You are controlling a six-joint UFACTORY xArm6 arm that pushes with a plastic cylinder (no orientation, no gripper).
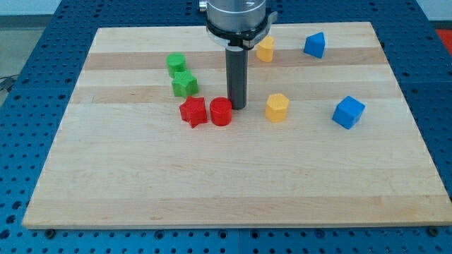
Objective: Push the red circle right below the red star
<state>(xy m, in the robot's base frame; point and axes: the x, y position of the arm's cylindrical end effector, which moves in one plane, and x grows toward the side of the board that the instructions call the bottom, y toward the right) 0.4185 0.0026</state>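
Observation:
The red circle [220, 111] sits near the board's middle, touching the right side of the red star [193, 111]. My tip [238, 107] is on the board just right of the red circle, close to or touching its upper right edge. The rod rises straight up from there to the arm's head at the view's top.
A green circle [176, 63] and a green star [184, 84] lie up-left of the red star. A yellow block [265, 49] and a blue block [315, 44] are near the top. Another yellow block [277, 107] and a blue cube [347, 112] lie to the right.

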